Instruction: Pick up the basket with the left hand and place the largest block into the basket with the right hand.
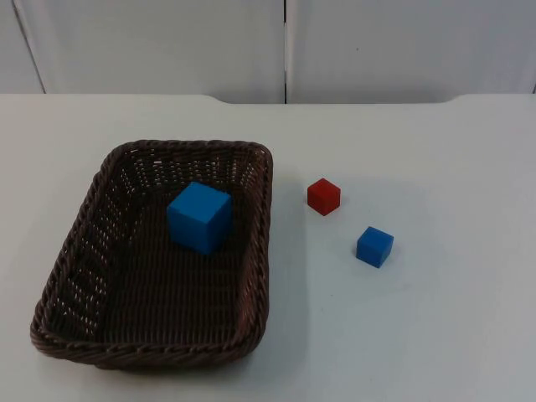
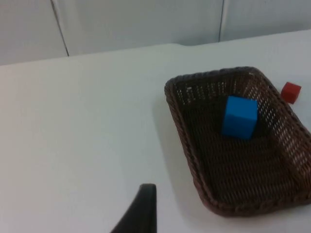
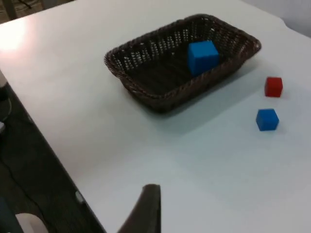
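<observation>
A dark brown wicker basket (image 1: 188, 146) rests on the white table, left of centre. The largest block, a blue cube (image 1: 199, 217), lies inside it toward the far end. A small red block (image 1: 323, 196) and a small blue block (image 1: 374, 246) sit on the table to the basket's right. My left gripper (image 2: 142, 211) hovers over bare table, well apart from the basket (image 2: 182, 131) and the big cube (image 2: 239, 117). My right gripper (image 3: 146, 208) hangs high near the table's edge, far from the basket (image 3: 146, 94), the cube (image 3: 202, 57) and both small blocks (image 3: 273, 86) (image 3: 267, 119).
The grey partition wall (image 1: 285, 50) closes the table at the back. In the right wrist view the table's edge (image 3: 48, 145) drops to a dark floor. White table top (image 1: 435, 335) lies open in front of the small blocks.
</observation>
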Tool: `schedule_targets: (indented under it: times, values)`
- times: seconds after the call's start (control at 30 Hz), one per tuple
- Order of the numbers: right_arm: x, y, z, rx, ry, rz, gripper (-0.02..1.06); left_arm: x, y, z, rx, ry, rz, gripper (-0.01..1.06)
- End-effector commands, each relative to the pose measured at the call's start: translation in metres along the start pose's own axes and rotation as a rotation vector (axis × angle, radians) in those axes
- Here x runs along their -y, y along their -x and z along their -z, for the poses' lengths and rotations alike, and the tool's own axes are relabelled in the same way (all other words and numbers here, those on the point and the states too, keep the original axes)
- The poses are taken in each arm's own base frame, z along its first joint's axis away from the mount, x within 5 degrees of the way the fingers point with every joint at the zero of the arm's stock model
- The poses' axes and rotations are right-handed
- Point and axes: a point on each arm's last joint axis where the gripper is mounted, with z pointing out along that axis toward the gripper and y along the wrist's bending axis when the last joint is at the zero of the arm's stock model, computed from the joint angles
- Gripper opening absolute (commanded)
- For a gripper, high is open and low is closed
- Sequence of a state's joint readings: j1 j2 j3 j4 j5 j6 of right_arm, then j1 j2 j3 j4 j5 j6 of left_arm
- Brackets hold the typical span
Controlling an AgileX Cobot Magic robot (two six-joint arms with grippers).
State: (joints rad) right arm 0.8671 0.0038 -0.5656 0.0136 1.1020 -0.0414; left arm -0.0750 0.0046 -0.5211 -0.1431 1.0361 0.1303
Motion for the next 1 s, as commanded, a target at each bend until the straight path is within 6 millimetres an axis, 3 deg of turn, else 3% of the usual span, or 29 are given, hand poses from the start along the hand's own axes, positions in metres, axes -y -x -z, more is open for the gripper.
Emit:
schedule_targets:
  times: [0.0,0.23,0.33,0.97]
  values:
    - [0.001,-0.001,0.000,-0.005,-0.009,-0.011,0.84,0.000,-0.010,-0.005,-0.065,-0.006,-0.002,0.93]
    - [0.001,-0.002,-0.001,-0.005,-0.009,-0.018,0.84,-0.001,-0.010,-0.005,-0.064,-0.001,-0.003,0.93]
    - [0.002,-0.009,-0.012,-0.031,-0.018,-0.015,0.84,-0.001,-0.010,-0.005,-0.064,-0.001,-0.003,0.93]
    - [0.003,-0.008,-0.011,-0.027,-0.033,-0.011,0.84,0.003,-0.009,-0.005,-0.058,-0.036,0.020,0.93]
